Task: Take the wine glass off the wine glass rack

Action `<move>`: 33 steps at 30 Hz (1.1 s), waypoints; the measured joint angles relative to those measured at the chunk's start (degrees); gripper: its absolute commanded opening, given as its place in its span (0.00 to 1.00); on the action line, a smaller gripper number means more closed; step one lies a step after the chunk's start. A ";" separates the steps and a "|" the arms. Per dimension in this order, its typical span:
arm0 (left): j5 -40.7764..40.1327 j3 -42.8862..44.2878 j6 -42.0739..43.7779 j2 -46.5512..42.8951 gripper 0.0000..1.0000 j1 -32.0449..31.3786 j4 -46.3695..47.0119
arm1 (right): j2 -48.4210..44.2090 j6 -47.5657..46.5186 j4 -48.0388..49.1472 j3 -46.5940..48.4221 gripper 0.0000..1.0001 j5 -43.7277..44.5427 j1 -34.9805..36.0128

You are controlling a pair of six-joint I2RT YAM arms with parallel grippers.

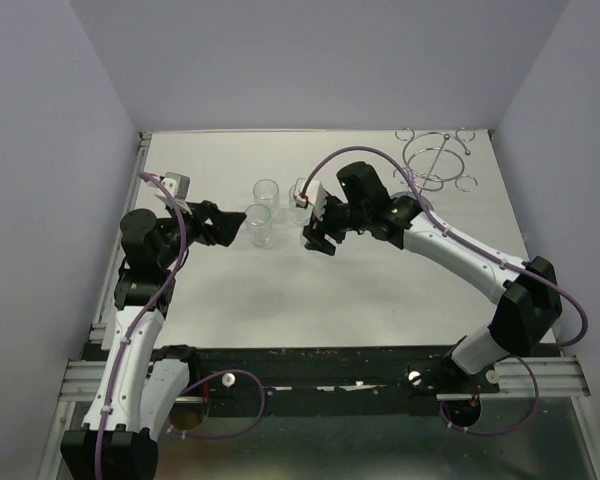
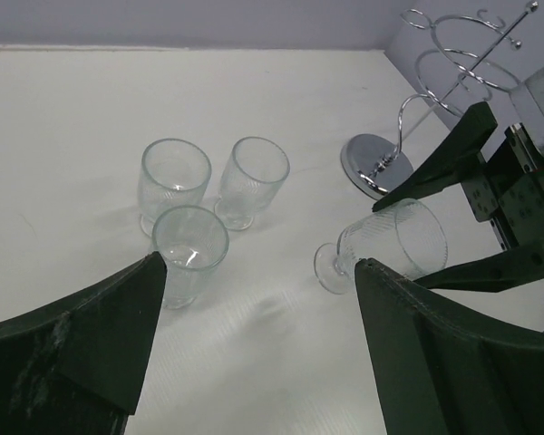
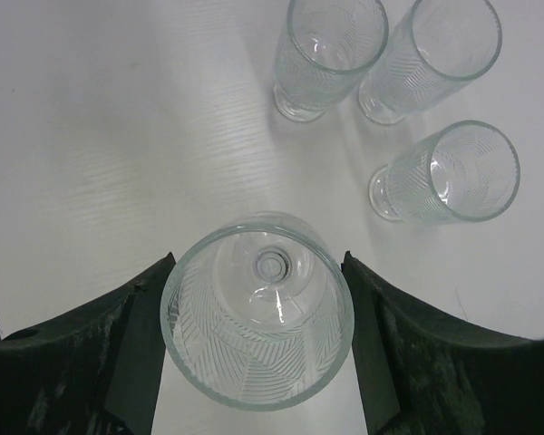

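The chrome wine glass rack (image 1: 435, 160) stands at the table's far right corner, its hooks empty; its mirrored base shows in the left wrist view (image 2: 372, 163). My right gripper (image 1: 316, 234) is at mid-table, well left of the rack, shut on a ribbed wine glass (image 3: 257, 317). In the right wrist view both fingers press the bowl's sides. In the left wrist view this glass (image 2: 392, 243) is tilted, foot clear of the table. My left gripper (image 1: 236, 224) is open and empty, its jaws wide apart, just left of the standing glasses.
Three more glasses stand upright in a cluster (image 1: 267, 192) (image 1: 258, 226) (image 1: 300, 190) between the two grippers. They also show in the right wrist view (image 3: 331, 50) and the left wrist view (image 2: 190, 246). White walls close the table's sides and back.
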 measured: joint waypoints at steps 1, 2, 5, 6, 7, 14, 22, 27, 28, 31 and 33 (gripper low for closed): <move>-0.42 -0.46 0.13 -0.85 0.97 0.28 -0.70 | 1.31 0.35 0.02 0.83 0.01 -0.09 0.00; -0.72 -0.90 0.28 -1.55 0.98 0.46 -1.49 | 2.67 0.81 0.07 1.68 0.01 -0.17 0.00; -1.70 -2.01 1.07 -2.93 0.98 0.79 -3.50 | 6.86 2.32 0.44 4.11 0.01 -0.24 0.00; -2.10 -2.32 1.42 -3.28 0.97 0.87 -4.26 | 8.20 2.71 0.61 4.90 0.01 -0.24 0.00; -2.29 -2.45 1.66 -3.45 0.97 0.87 -4.90 | 9.73 3.28 0.72 5.90 0.01 -0.20 0.00; -3.63 -3.69 3.08 -4.90 0.97 0.94 -6.82 | 16.41 5.51 1.27 11.32 0.01 0.33 0.00; -3.82 -4.28 3.45 -5.03 0.97 0.94 -7.37 | 21.29 6.34 2.82 12.48 0.02 2.34 0.00; -4.04 -4.42 3.39 -4.92 0.98 1.03 -7.32 | 23.65 6.36 3.34 13.18 0.11 2.84 -0.02; -4.02 -4.50 3.34 -4.72 0.97 1.49 -7.32 | 23.82 6.36 3.43 13.25 0.14 2.86 -0.02; -4.09 -4.57 3.04 -3.69 0.98 2.58 -7.30 | 23.91 6.36 3.63 13.40 0.21 2.84 -0.04; -4.09 -4.57 2.75 -2.84 0.97 2.86 -7.30 | 23.91 6.36 3.91 13.49 0.29 2.84 -0.04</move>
